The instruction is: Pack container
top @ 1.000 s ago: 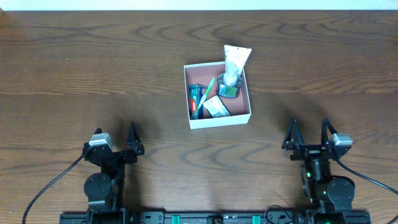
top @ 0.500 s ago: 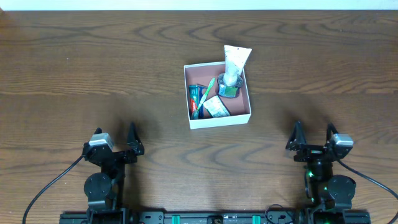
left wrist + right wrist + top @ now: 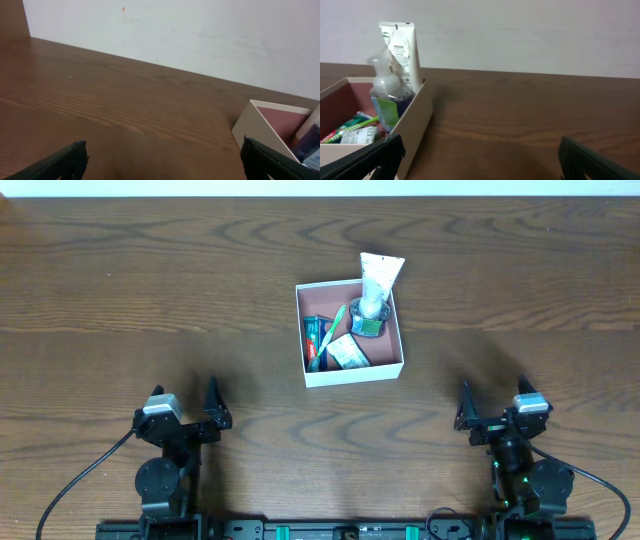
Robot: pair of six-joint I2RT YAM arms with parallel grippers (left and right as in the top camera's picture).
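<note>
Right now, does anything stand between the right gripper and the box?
Nothing visible does. Only bare table lies between the open right gripper and the near wall of the box.

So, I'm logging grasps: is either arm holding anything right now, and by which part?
Nothing is held: the left gripper and the right gripper both stand open and empty, well short of the container.

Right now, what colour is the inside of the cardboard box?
Dusty pink-brown; the cardboard box shows it best in the overhead view.
</note>
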